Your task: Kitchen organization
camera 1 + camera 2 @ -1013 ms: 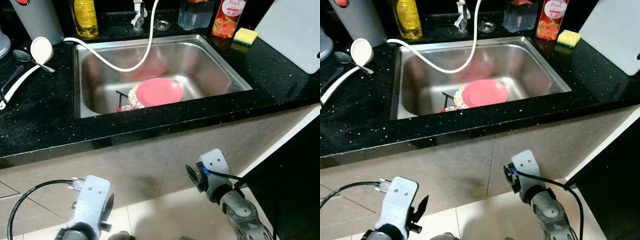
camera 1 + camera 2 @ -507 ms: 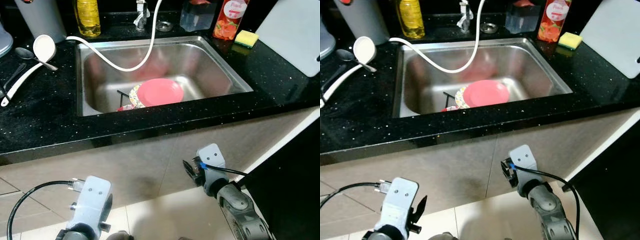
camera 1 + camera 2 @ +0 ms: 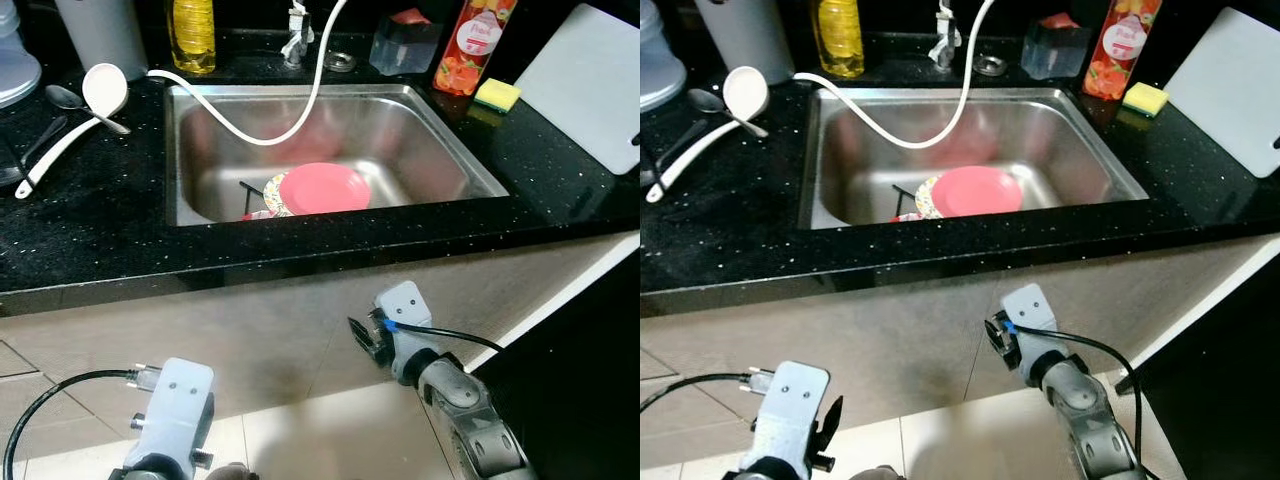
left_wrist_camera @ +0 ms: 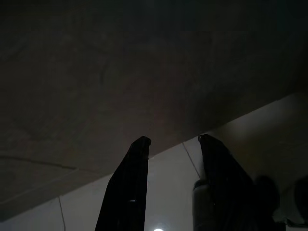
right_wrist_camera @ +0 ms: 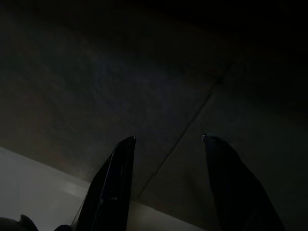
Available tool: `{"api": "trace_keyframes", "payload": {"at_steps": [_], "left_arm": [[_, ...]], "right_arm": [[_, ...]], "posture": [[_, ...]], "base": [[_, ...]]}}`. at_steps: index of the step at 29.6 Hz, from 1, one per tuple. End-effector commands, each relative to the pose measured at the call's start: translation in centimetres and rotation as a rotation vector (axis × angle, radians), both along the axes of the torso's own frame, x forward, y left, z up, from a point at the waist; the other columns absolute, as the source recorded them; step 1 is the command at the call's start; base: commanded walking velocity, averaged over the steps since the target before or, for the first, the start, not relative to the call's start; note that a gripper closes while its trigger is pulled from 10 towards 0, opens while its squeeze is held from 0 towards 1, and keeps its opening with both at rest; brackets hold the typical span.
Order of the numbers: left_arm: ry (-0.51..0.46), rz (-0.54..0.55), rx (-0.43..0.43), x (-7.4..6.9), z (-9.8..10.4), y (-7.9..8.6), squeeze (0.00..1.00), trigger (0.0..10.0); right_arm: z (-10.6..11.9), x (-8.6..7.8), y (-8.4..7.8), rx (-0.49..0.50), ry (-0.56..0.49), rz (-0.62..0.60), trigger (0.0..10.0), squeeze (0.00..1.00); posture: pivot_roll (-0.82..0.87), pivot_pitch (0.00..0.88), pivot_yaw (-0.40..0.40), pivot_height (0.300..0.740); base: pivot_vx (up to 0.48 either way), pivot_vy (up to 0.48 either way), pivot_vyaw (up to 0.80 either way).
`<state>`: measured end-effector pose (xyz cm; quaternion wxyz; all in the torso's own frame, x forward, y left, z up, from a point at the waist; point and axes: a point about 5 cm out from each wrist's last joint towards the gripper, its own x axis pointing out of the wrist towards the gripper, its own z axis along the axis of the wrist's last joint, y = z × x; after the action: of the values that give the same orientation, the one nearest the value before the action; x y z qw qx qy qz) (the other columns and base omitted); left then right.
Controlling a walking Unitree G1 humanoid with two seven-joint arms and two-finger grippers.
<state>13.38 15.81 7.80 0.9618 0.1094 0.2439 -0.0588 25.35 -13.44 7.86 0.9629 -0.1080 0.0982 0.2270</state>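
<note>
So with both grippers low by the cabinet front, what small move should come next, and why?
Probably raise the right gripper above the black speckled countertop toward the round pink plate in the steel sink. Both grippers are open, empty and below the counter edge; the left gripper hangs idle.

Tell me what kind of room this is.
Most likely a home kitchen: a stainless steel sink set in a black speckled countertop, a round pink plate in the basin, and a yellow sponge beside it.
</note>
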Motion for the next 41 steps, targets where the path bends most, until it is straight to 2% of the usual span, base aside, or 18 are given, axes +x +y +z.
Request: {"api": "trace_keyframes", "payload": {"at_steps": [1, 11, 22, 41], "left_arm": [[0.011, 0.015, -0.011, -0.2, -0.4, -0.2, 0.0, 10.0], [0.012, 0.019, -0.01, 0.0, -0.9, -0.6, 0.0, 10.0], [0.019, 0.028, -0.011, -0.2, -1.1, -0.5, 0.0, 10.0], [0.004, 0.022, -0.002, 0.1, -0.1, -0.2, 0.0, 10.0]], "right_arm": [[-0.4, 0.0, -0.2, -0.005, 0.013, -0.001, 10.0, 0.0], [-0.7, 0.3, -0.6, -0.018, 0.03, 0.005, 10.0, 0.0], [-0.9, -0.3, -1.1, -0.014, 0.038, -0.009, 10.0, 0.0], [-0.7, -0.5, -1.0, 0.003, 0.039, -0.021, 10.0, 0.0]], "posture": [[0.27, 0.033, -0.106, 0.74], [0.27, 0.023, -0.124, 0.74], [0.25, 0.052, -0.104, 0.74], [0.25, 0.067, -0.093, 0.74]], "base": [[0.0, 0.0, 0.0], [0.0, 0.0, 0.0], [0.0, 0.0, 0.0], [0.0, 0.0, 0.0]]}}
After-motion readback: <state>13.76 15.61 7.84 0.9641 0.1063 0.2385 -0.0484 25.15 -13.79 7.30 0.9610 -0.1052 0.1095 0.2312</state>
